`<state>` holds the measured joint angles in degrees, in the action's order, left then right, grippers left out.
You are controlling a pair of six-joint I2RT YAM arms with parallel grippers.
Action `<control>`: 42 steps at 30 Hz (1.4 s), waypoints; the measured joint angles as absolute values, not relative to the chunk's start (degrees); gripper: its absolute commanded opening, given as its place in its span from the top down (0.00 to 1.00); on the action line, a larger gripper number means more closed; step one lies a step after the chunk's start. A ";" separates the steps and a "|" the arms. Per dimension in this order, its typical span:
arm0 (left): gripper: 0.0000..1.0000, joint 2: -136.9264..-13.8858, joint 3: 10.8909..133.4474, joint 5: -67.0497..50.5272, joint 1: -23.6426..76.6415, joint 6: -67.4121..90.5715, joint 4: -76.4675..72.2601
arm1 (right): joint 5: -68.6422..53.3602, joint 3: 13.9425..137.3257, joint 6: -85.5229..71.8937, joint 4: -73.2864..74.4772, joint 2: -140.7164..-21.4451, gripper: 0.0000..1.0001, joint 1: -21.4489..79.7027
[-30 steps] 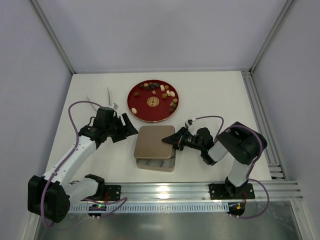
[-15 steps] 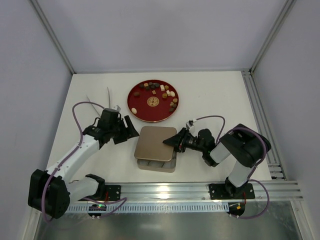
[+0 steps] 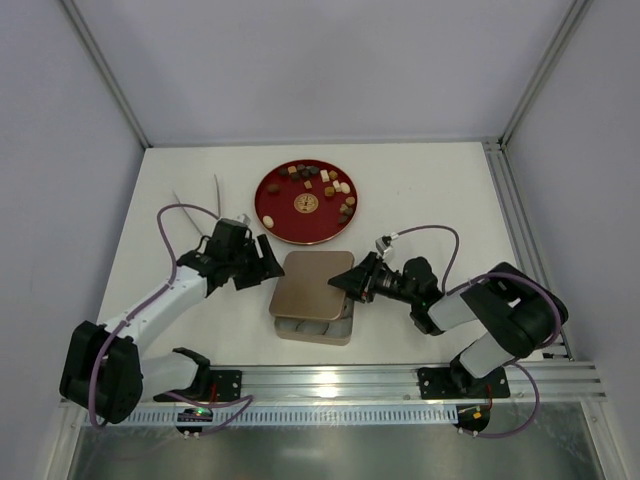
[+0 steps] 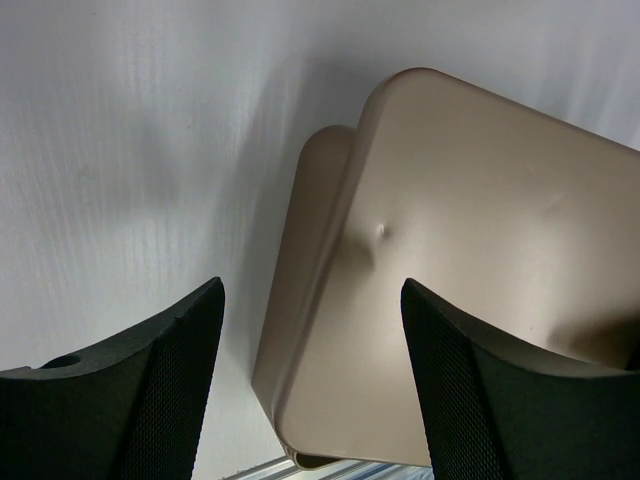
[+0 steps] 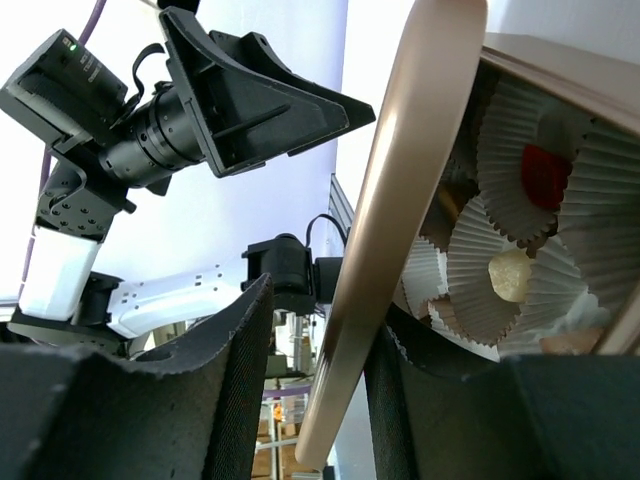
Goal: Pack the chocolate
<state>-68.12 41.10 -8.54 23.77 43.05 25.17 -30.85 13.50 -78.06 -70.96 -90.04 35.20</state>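
Set the lid (image 3: 312, 285) down on the box with right jaws opening around its edge, bracing the box (image 3: 310, 328) with left jaws, now apart just beside it.

Top view: bright overhead light; the table (image 3: 430, 190) renders near-white, shadows soft. Left wrist view: a diffuse shadow darkens the table beside the lid (image 4: 480, 270). Right wrist view: backlit (background overexposed); the right tool (image 5: 322, 305) renders near-black, glare streaks the lid edge.
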 measured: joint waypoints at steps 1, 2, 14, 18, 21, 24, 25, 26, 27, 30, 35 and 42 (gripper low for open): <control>0.30 -68.42 41.10 -8.56 23.90 43.05 24.95 | -30.85 13.45 -77.54 -70.04 -89.21 0.58 35.14; 0.30 -68.71 41.10 -8.56 24.01 43.03 24.73 | -30.85 13.43 -76.86 -69.04 -88.47 0.58 35.14; 0.30 -70.24 41.10 -8.56 25.65 43.05 22.83 | -30.61 11.84 -71.24 -55.57 -79.85 0.58 33.36; 0.31 -70.70 41.10 -8.56 26.06 43.07 22.55 | -30.26 11.84 -68.55 -49.21 -75.68 0.57 32.86; 0.31 -71.44 41.10 -8.56 26.70 43.07 22.35 | -29.56 11.84 -66.39 -44.40 -72.66 0.55 32.73; 0.31 -72.31 41.10 -8.56 27.40 43.09 21.91 | -28.80 11.92 -64.29 -39.83 -70.63 0.54 32.56; 0.31 -72.69 41.10 -8.56 27.57 43.09 21.74 | -28.56 11.92 -63.64 -38.35 -70.08 0.54 32.47; 0.32 -73.06 41.10 -8.56 27.83 43.09 21.58 | -28.32 11.97 -63.02 -36.91 -69.65 0.54 32.38; 0.31 -73.38 41.10 -8.54 28.08 43.11 21.41 | -28.08 12.01 -62.61 -35.77 -69.30 0.54 32.38; 0.32 -74.00 41.10 -8.56 28.62 43.16 21.06 | -27.24 12.64 -60.82 -31.42 -67.55 0.54 32.32; 0.32 -74.28 41.10 -8.54 29.41 43.18 20.27 | -25.06 14.31 -57.67 -24.36 -63.94 0.54 32.23; 0.33 -74.32 41.10 -8.51 30.57 43.20 19.97 | -21.15 16.75 -53.19 -14.13 -59.90 0.49 32.18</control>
